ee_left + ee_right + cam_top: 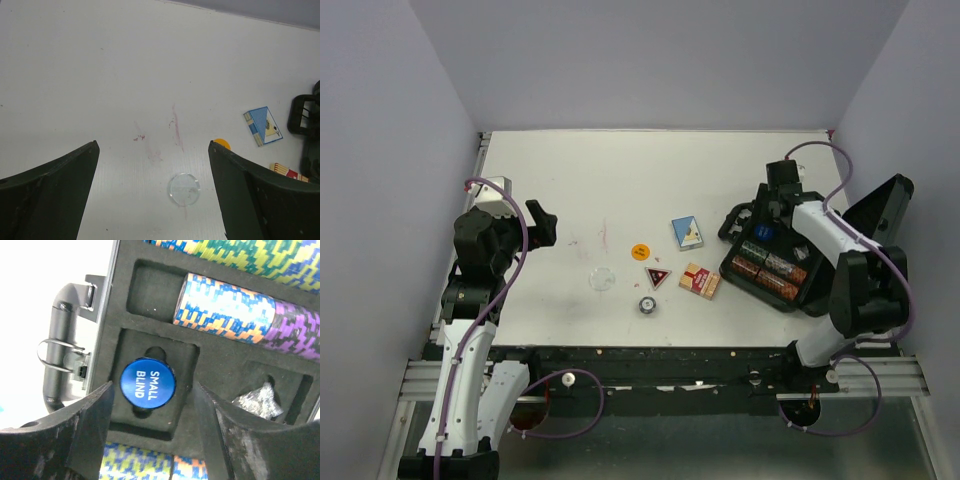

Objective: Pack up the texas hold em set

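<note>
The black hinged case (810, 292) lies open at the right with chip rows (770, 268). My right gripper (776, 205) hovers open over it. In the right wrist view the blue "SMALL BLIND" marker (148, 381) lies in a foam pocket of the case (150, 295), between and beyond my fingers, untouched. On the table lie the blue card box (687, 232), red card box (700, 280), orange marker (640, 251), red-black triangle (658, 277), clear marker (604, 278) and a small dark round piece (647, 305). My left gripper (542, 225) is open above the table; the clear marker (184, 189) shows between its fingers.
The case lid (878, 205) stands up at the far right. The case handle (62, 360) shows at the left of the right wrist view. Faint red marks (175, 127) stain the white table. Walls close the table on three sides.
</note>
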Controlling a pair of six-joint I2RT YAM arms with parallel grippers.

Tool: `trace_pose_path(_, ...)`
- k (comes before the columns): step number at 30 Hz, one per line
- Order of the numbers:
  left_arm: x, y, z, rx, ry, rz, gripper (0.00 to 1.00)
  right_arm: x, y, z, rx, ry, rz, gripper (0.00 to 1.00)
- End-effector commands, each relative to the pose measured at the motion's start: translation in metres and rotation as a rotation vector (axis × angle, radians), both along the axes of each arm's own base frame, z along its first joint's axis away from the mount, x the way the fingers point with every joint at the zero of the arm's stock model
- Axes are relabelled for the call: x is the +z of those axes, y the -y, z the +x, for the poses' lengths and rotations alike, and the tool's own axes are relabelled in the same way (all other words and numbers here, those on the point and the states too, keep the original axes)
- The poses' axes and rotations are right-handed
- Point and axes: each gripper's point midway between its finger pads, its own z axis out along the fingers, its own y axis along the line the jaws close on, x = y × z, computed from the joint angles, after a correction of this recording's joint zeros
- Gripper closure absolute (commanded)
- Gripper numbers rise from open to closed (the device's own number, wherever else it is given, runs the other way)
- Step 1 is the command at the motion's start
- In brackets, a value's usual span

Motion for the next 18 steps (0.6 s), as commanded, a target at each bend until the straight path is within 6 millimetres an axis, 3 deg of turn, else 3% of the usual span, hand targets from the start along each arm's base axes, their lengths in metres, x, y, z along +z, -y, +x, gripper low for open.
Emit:
trace_pose_path(1,-0.005,-0.002,0.000,0.006,-0.014,0.012,0.01,0.032,0.006,0.006,-0.016,0.099,-0.009,0.35)
trace_pose_path(8,-0.005,-0.002,-0.001,0.006,-0.011,0.012,0.01,0.018,0.004,0.007,-0.013,0.062,-0.002,0.57)
trace_pose_path(18,-0.003,-0.001,-0.001,0.003,-0.007,0.010,0.01,-0.015,0.006,0.004,-0.032,-0.011,-0.006,0.62)
